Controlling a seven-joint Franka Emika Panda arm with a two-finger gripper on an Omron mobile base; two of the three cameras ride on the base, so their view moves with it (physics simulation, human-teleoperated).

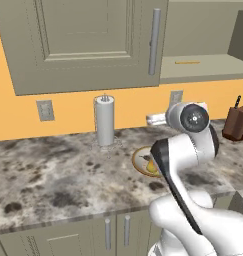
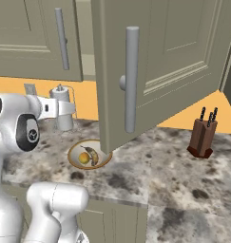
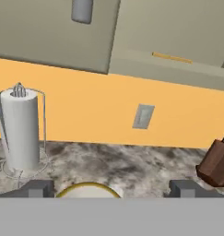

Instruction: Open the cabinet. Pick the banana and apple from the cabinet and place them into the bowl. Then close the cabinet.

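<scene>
Both fruits, the banana (image 2: 92, 155) and the apple (image 2: 83, 158), are seen in the bowl (image 2: 74, 148). The cabinet (image 2: 155, 61) is left open, its right door swung out at the bowl's upper right; closing remains. Gripper (image 3: 111, 189) jaws are spread, nothing held.

Grey-beige raised-panel wall cabinet (image 2: 174, 61) against an orange wall (image 1: 73, 107); brown-mottled yellow banana (image 2: 92, 155) and yellow-orange apple (image 2: 83, 158) in tan-rimmed cream bowl (image 2: 75, 148).

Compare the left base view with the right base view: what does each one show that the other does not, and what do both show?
Left base view alone: the open cabinet's bare grey-beige shelf.

Right base view alone: the swung-out door's face.

Both: the shallow tan-rimmed bowl, the white paper-towel roll, the brown knife block and the speckled stone counter.
</scene>
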